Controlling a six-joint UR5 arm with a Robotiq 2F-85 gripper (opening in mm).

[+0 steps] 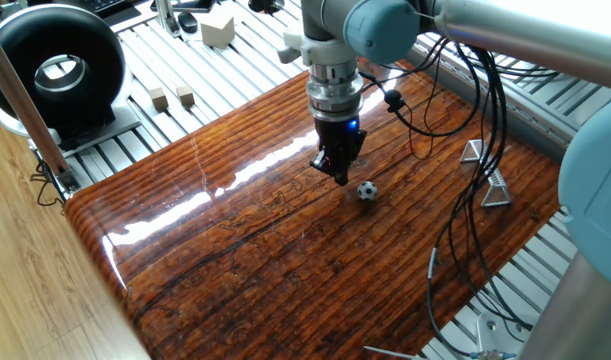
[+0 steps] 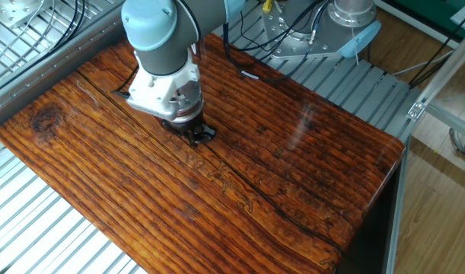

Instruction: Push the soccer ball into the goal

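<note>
**Bright, even light with glare on the varnish**

Well lit in both views, from overhead. Broad white glare streaks across the glossy wooden desk (image 1: 285, 250) in one fixed view, running from the near-left corner toward the middle. Fainter pale sheen on the desk in the other fixed view. Soft, short shadows only, close under the tool (image 1: 338, 170). Sharp focus throughout; slight softness on the big grey arm at the frame edge.

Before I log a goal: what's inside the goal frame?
Nothing visible inside the goal; only bare wood. Cables cross part of it, hiding that spot. The soccer ball sits outside, near the pincer.
</note>
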